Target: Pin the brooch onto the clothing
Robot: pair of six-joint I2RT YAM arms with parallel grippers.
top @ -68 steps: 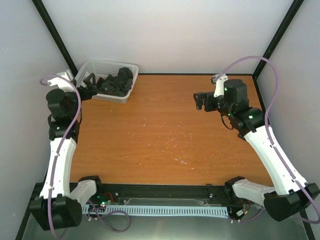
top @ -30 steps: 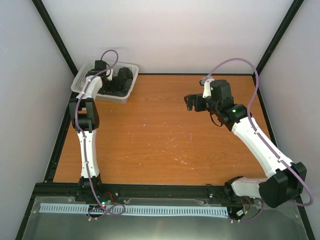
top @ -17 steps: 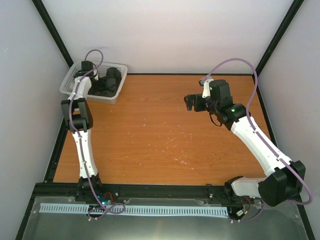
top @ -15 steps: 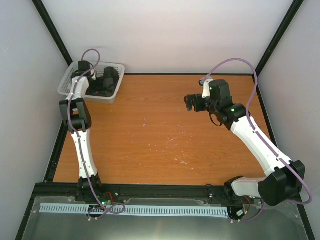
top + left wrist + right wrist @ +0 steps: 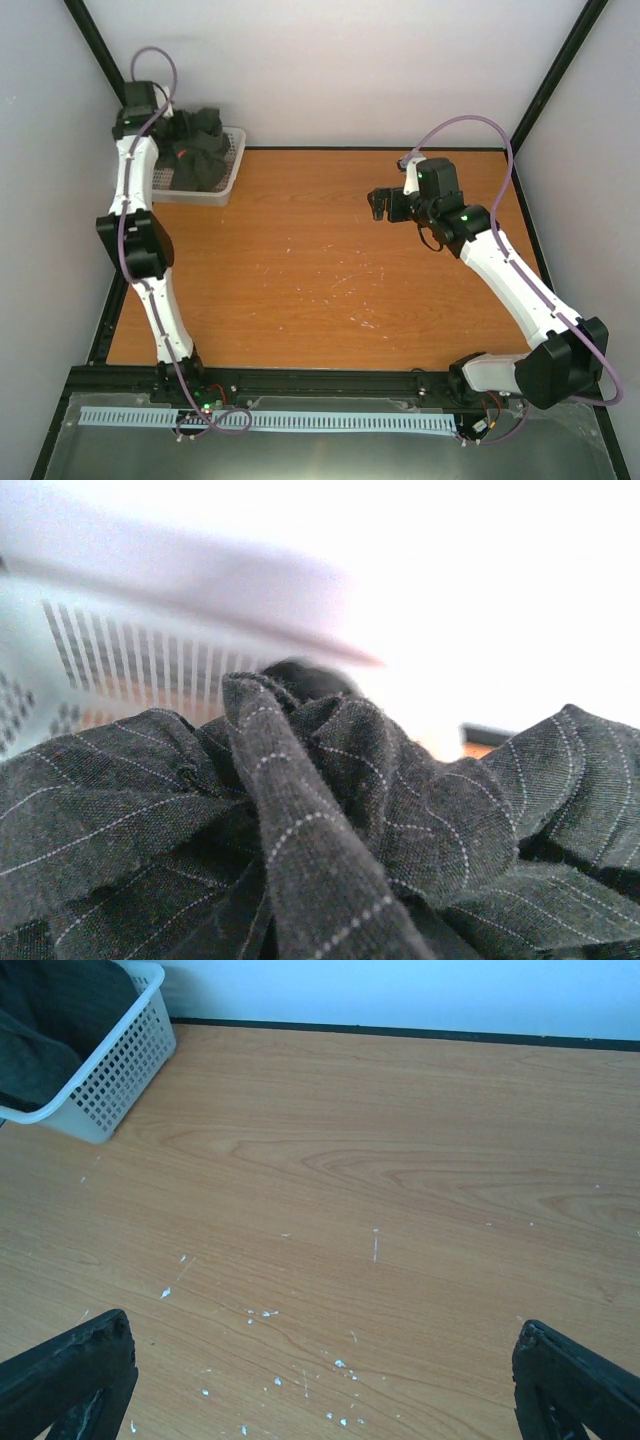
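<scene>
The clothing [image 5: 198,140], a dark pinstriped shirt, rises in a bunch out of the white basket [image 5: 226,172] at the table's back left corner. My left gripper [image 5: 170,132] is at the bunch's left side and shut on it. In the left wrist view the gathered clothing [image 5: 330,810] fills the lower half of the frame and hides the fingers, with the basket wall [image 5: 100,660] behind. My right gripper [image 5: 384,203] hangs open over the bare wood at the back right, its fingertips [image 5: 75,1365] wide apart with nothing between them. The brooch is out of view.
The wooden table [image 5: 330,260] carries small white flecks [image 5: 330,1365] near its middle. Black frame posts and white walls close in the back and sides. From the right wrist, the basket [image 5: 120,1070] with the clothing [image 5: 50,1020] shows at upper left.
My left arm has stretched toward the back left corner and its jaws have closed. The basket slid left, and the clothing now stands higher. The right arm has moved down a little.
</scene>
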